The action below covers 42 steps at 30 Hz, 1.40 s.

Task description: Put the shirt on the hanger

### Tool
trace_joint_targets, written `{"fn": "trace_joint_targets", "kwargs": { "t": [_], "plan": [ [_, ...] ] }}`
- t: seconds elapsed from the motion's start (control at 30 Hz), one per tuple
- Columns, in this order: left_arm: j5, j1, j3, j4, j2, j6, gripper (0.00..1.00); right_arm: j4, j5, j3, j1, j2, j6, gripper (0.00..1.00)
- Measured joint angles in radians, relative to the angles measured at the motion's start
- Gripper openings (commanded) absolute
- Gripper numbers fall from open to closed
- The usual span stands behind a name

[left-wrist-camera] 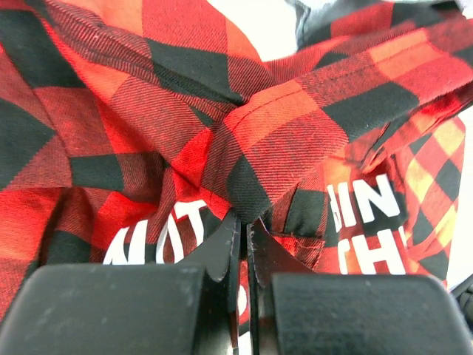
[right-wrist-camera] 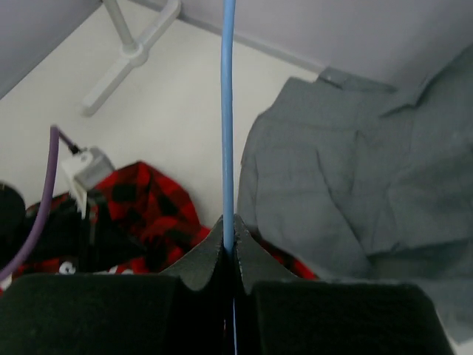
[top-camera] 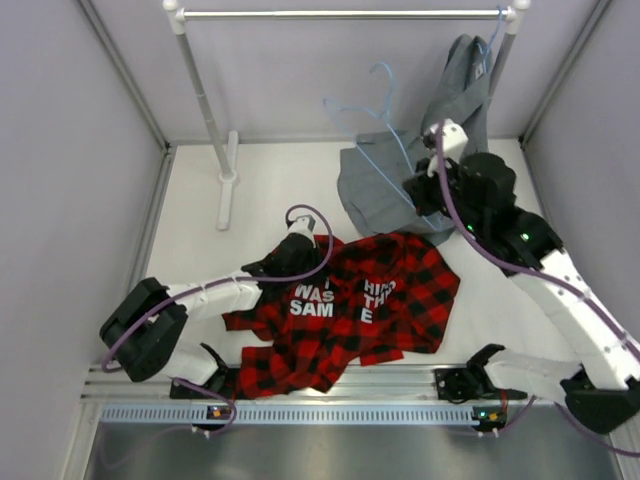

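Observation:
The red-and-black plaid shirt (top-camera: 385, 300) lies crumpled on the table, with white lettering showing on the plaid. My left gripper (top-camera: 298, 243) is near the middle of the shirt's back edge. In the left wrist view it (left-wrist-camera: 246, 220) is shut on a fold of the plaid fabric (left-wrist-camera: 273, 126). My right gripper (top-camera: 424, 192) is shut on the thin light-blue hanger (top-camera: 386, 108), which it holds above the grey shirt with the hook pointing to the back. In the right wrist view the blue wire (right-wrist-camera: 228, 111) runs straight up from between the closed jaws (right-wrist-camera: 229, 235).
A plain grey shirt (top-camera: 445, 140) hangs from the rail's right end and spreads onto the table behind the plaid shirt; it also shows in the right wrist view (right-wrist-camera: 355, 192). A white clothes rack has its rail (top-camera: 340, 14), post (top-camera: 205, 100) and foot (top-camera: 228, 185) at the back. Walls close in both sides.

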<state>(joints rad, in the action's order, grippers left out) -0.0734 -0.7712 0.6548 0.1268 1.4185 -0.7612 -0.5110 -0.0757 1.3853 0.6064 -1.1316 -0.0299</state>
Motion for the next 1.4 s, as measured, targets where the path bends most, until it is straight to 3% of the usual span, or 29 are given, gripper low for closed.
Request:
{"fn": "trace_joint_targets", "kwargs": {
  "t": [0.17, 0.37, 0.77, 1.4],
  "plan": [
    [-0.043, 0.000, 0.044, -0.069, -0.029, -0.011, 0.00, -0.190, 0.039, -0.137, 0.000, 0.286, -0.060, 0.00],
    [-0.087, 0.000, 0.128, -0.168, -0.053, -0.010, 0.00, -0.362, 0.118, -0.158, 0.000, 0.447, -0.076, 0.00],
    [-0.137, 0.030, 0.357, -0.372, -0.026, 0.040, 0.00, -0.523, 0.283, -0.255, 0.005, 0.499, -0.082, 0.00],
    [-0.026, 0.095, 0.479, -0.464, 0.061, 0.087, 0.00, -0.536, 0.256, -0.326, 0.029, 0.460, -0.111, 0.00]
  ]
}}
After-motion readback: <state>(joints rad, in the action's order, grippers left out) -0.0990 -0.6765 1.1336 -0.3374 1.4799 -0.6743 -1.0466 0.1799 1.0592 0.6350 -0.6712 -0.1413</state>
